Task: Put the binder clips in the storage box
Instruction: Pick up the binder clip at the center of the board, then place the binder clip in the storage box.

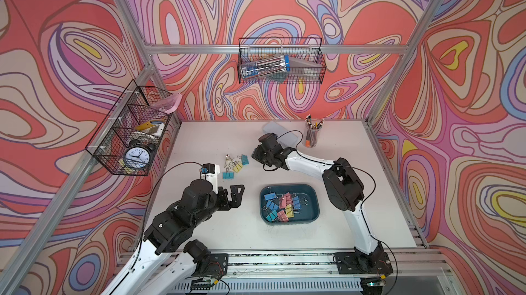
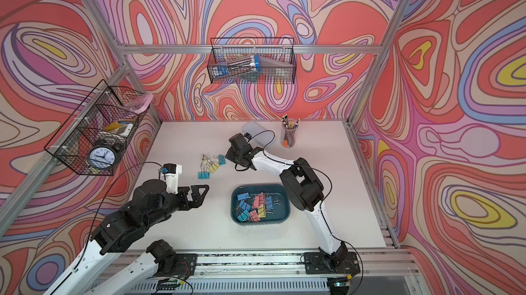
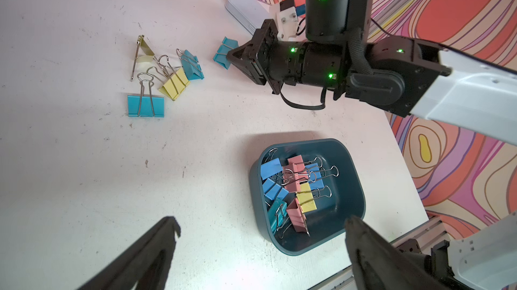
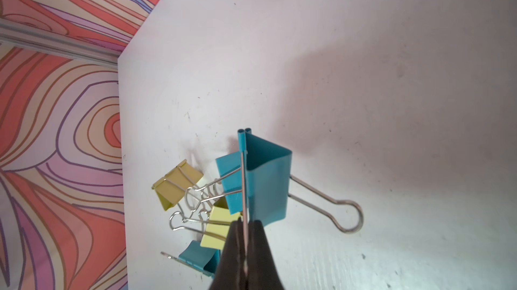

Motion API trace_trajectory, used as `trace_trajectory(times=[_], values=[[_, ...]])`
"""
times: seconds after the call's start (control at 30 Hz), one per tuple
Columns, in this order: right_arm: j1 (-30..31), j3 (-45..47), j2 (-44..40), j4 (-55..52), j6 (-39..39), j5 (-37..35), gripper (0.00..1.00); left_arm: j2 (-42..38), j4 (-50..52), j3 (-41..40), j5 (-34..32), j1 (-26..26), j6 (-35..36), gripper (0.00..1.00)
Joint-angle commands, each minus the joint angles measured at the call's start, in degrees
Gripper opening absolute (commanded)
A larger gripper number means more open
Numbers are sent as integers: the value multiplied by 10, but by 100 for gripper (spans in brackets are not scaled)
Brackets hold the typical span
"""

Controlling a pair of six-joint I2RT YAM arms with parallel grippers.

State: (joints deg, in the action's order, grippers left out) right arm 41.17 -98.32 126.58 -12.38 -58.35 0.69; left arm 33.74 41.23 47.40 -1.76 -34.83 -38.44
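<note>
Swirl-patterned walls (image 1: pixel 284 0) in red, pink and lilac close round a white table (image 1: pixel 227 231). Nearest, the left arm reaches forward from the front rail. Its left pincer (image 3: pixel 263 222) is spread wide, holds nothing and hovers over the table left of the box (image 1: pixel 313 194). The box is dark teal, shallow and round-cornered. It sits on the near middle of the table and holds a heap of clips (image 1: pixel 280 204) in blue, pink, yellow and teal, their silver wire handles tangled. Beyond it four loose clips (image 1: pixel 234 165), two yellow and two teal, lie bunched on the table. Just right of them the right arm, elbow bent high by the box, stretches its forearm far and leftward. The right pincer (image 4: pixel 245 222) is pressed together on one wire handle of a teal clip (image 4: pixel 268 185). That clip is clear of the table.
</note>
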Motion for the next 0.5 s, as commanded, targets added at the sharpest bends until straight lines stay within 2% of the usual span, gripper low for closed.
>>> trace_trajectory(times=[0.0,0.2,0.47], values=[[-1,14,-56,-14,50,3,0,-5,-4,0,5,4,-11,99],[13,40,-145,-60,118,13,0,-5,-6,-4,0,4,-12,99],[30,126,-324,-182,182,36,0,5,-16,-6,-12,4,4,99]])
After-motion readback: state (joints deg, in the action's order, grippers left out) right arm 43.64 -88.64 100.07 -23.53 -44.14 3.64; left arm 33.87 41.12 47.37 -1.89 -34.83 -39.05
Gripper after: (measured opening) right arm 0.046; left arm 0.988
